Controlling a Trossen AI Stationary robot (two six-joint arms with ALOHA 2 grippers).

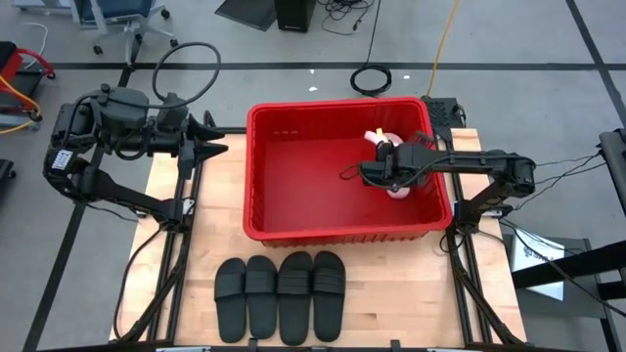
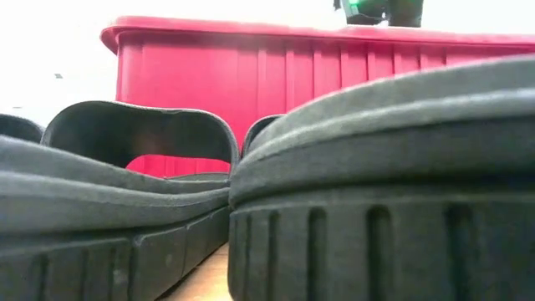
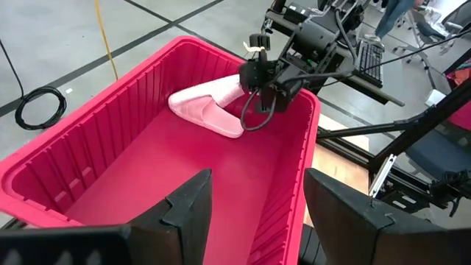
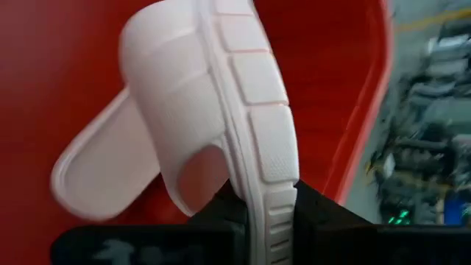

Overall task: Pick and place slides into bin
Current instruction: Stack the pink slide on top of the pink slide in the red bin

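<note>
A pale pink slide (image 4: 176, 110) hangs inside the red bin (image 1: 303, 181), near its right wall, with my right gripper (image 1: 384, 164) shut on it. The left wrist view shows the slide (image 3: 202, 110) slanting down from that gripper (image 3: 261, 77) toward the bin's far corner. Several black slides (image 1: 279, 298) lie side by side, soles down, on the table in front of the bin. In the low view they (image 2: 376, 192) fill the foreground. My left gripper (image 3: 257, 213) waits open above the table's left side, pointing at the bin (image 3: 96, 140). My right gripper pinches the pink slide's ribbed sole edge (image 4: 276, 184) between its two fingers (image 4: 316, 213), beside the strap. The fingers slant down into the bin from its right side. The slide is turned on its side and slopes away below the fingers. Whether its low end touches the bin floor I cannot tell.
The bin (image 2: 334, 67) takes up the table's far middle, with its thick rim (image 1: 337, 106) well above the tabletop. Bare wood (image 1: 411, 293) shows to the right of the black slides. Cables and a chair lie on the floor beyond the table.
</note>
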